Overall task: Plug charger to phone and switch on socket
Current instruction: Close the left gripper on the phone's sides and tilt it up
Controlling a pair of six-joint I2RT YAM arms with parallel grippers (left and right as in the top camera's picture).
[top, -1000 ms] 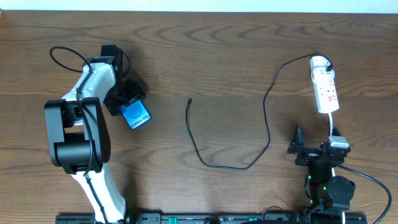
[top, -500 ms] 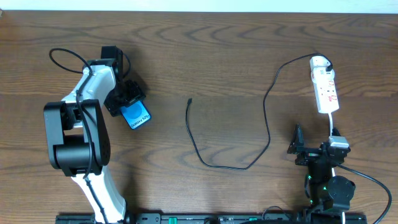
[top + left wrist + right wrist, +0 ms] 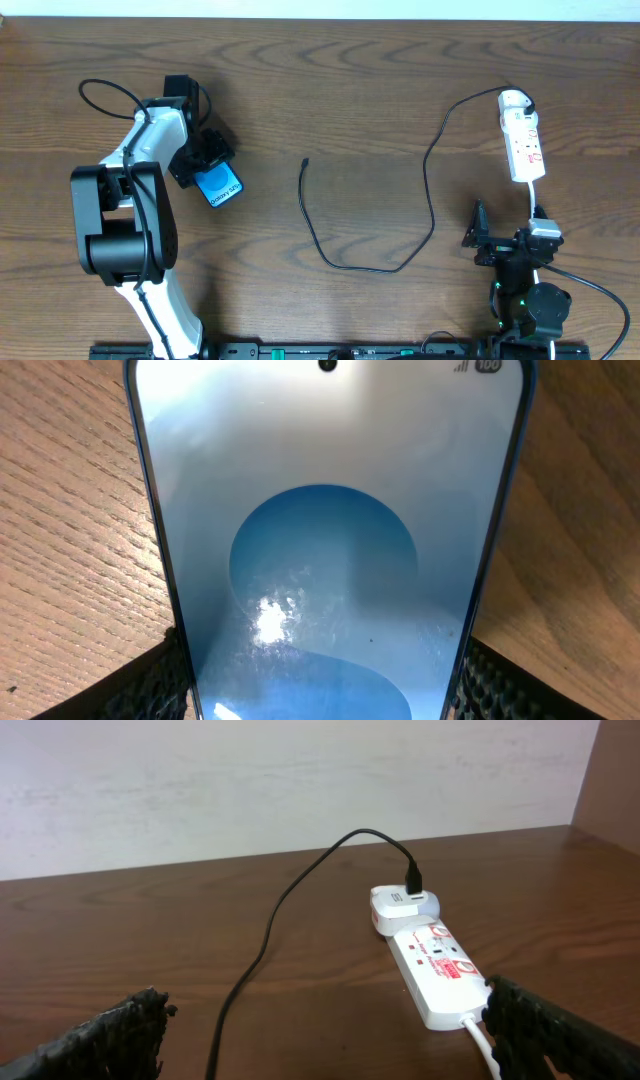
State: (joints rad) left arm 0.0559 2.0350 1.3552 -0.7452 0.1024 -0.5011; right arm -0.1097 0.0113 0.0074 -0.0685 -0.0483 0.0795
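Left gripper (image 3: 207, 160) pinched the phone (image 3: 325, 560) by its long edges, low over the table (image 3: 350, 60). The charger (image 3: 432, 222) lay well to its right, tip free. Right gripper (image 3: 325, 1040) stood spread, empty; the power strip (image 3: 524, 145) lay just ahead of it, charger plugged at the far end.

Phone (image 3: 325, 560) top and bottom off-frame

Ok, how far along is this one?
Done: the charger is already plugged into the socket at its far end. In hand: the left gripper has its jaws closed on the phone; the right gripper hangs open. Left: the plug tip lies loose on the table, apart from the phone, and nothing touches the socket's switches.
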